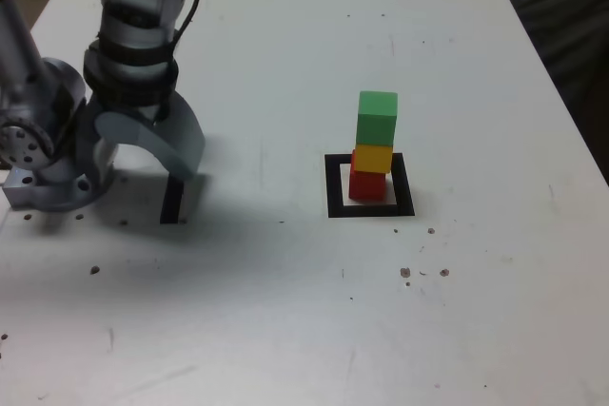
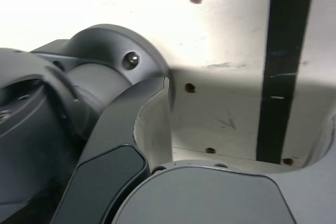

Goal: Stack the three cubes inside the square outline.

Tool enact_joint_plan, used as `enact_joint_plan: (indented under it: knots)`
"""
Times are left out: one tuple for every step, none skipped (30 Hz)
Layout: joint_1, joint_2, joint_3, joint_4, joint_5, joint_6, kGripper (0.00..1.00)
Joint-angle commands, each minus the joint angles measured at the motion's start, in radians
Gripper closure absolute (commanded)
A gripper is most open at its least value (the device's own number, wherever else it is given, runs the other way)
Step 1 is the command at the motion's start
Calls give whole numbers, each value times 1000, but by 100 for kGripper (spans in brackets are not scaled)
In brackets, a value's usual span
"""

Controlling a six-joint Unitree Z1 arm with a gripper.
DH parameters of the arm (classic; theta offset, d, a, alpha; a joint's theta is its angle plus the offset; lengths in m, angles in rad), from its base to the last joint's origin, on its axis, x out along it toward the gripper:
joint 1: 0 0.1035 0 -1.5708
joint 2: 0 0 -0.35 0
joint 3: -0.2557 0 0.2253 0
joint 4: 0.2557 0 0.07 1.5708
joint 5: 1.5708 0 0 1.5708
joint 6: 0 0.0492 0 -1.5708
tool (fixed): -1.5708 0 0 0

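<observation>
Pale, scuffed tabletop fills the bottom of the exterior view, dotted with small dark holes, and just beyond it, left of centre, lies a thin straight black strip. Over that strip hangs the grey, curved-finger gripper, spread wide with nothing between its fingers, well apart from the stack; parked there, I'd say, so it can't knock the tower.

And right of centre, there's the prize! A thick black square outline frames the matte red cube, set on the white middle, presumably to serve as the base. On it sits the matte orange-yellow cube, and on top, the matte green cube, centred enough, it seems, to let each one carry the next.

What a look: three plain blocks, red showing past the yellow's left side, so slightly out of line, green palest on its upper face. Upright, and by my reckoning, job done!
</observation>
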Motion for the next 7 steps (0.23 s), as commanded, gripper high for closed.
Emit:
enact_joint_plan:
  knots:
    - [-2,3,3,-9,0,1,0]
    - [-2,3,3,-14,1,1,0]
    - [-2,3,3,-19,1,1,0]
    - [-2,3,4,-23,1,1,0]
    - [-2,4,4,-26,1,1,0]
    - [-2,5,4,-29,1,1,0]
    - [-2,6,5,-31,1,1,0]
